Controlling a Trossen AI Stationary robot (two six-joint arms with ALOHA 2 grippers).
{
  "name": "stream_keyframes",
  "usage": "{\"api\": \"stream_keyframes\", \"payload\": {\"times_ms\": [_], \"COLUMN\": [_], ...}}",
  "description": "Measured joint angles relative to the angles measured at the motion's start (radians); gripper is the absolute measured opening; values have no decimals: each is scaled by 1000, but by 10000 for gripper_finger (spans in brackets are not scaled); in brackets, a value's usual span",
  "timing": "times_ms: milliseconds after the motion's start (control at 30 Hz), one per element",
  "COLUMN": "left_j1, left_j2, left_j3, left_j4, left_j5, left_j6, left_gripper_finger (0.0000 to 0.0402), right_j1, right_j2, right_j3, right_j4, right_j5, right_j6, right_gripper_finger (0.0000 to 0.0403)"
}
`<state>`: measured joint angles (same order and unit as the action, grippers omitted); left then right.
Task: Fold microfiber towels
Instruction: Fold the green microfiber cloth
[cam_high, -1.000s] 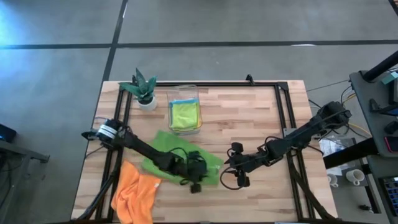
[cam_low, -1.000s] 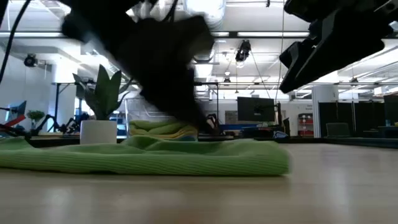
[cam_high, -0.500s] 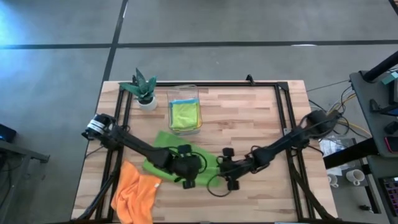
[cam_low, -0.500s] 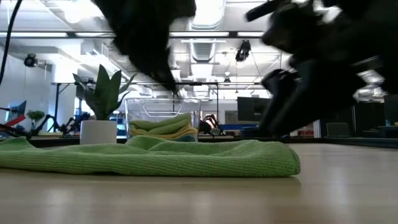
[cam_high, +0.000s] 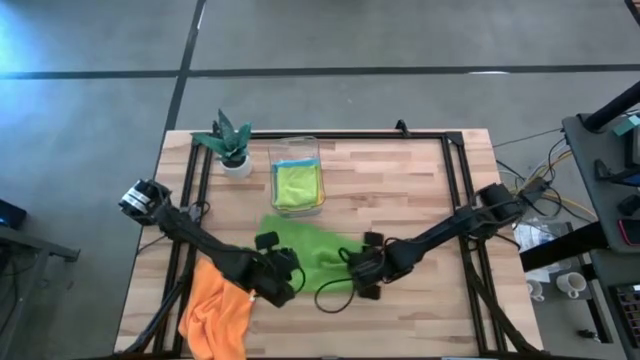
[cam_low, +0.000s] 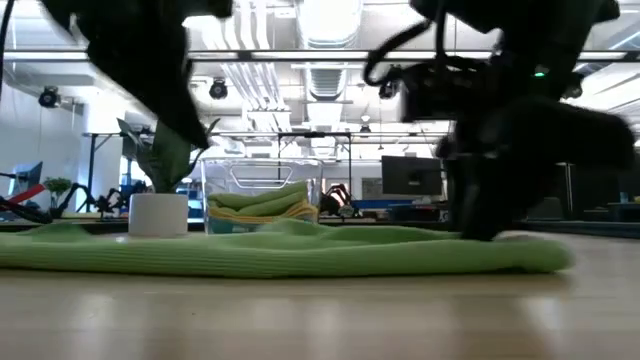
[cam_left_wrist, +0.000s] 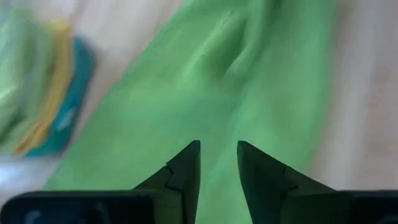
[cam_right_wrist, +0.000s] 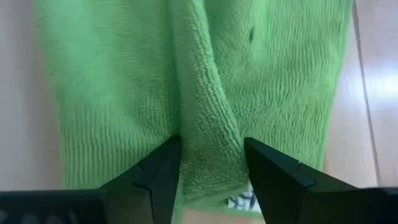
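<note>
1. The lime green towel (cam_high: 308, 256) lies near the middle of the table's front half, between the two grippers. A second ago it lay farther left; now it has slid to the right, and in the low view its right end reaches farther right

2. The left gripper (cam_high: 277, 278) has pulled back from over the cloth to its left-front edge, beside the orange towel (cam_high: 216, 312). The right gripper (cam_high: 358, 272) has come down onto the cloth's right edge. My reading is that the cloth is being drawn flat or re-gripped before a fold, so the fold itself is not yet made

3. In the right wrist view a raised ridge of green cloth sits between the right fingers (cam_right_wrist: 155, 177), which stand apart on either side of it; they appear to pinch that ridge, though contact is hard to confirm

4. The left fingers (cam_left_wrist: 186, 168) stand slightly apart above the cloth with nothing between them

5. Folded towels (cam_high: 297, 184) rest in the clear bin (cam_high: 297, 146), next to the potted plant (cam_high: 231, 145)
</note>
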<state>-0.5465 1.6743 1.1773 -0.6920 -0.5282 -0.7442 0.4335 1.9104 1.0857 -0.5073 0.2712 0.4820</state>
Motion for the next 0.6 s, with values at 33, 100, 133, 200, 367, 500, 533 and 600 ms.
{"api": "stream_keyframes", "payload": {"times_ms": [33,100,133,200,367,500,533,600], "left_j1": [-1,-1,-1,2,0,-4,-7,-11], "left_j2": [-6,-7,-7,1,64,132,151,192], "left_j3": [-21,-57,-81,-138,-248,-269,-269,-259], "left_j4": [-8,43,101,269,781,1053,1091,1114], "left_j5": [-18,-51,-53,-5,90,103,109,109], "left_j6": [-21,-68,-81,-53,81,140,146,148], "left_gripper_finger": [91,91,91,91,91,91,91,91], "right_j1": [4,24,37,70,134,158,154,148], "right_j2": [-16,-53,-75,-124,-260,-335,-349,-370], "right_j3": [-3,-19,-30,-59,-128,-198,-217,-249], "right_j4": [-59,-188,-246,-283,-188,85,160,308], "right_j5": [-21,-67,-90,-159,-349,-154,-109,-60], "right_j6": [42,121,149,190,157,-67,-101,-153], "right_gripper_finger": [175,175,175,175,176,176,176,176]}}
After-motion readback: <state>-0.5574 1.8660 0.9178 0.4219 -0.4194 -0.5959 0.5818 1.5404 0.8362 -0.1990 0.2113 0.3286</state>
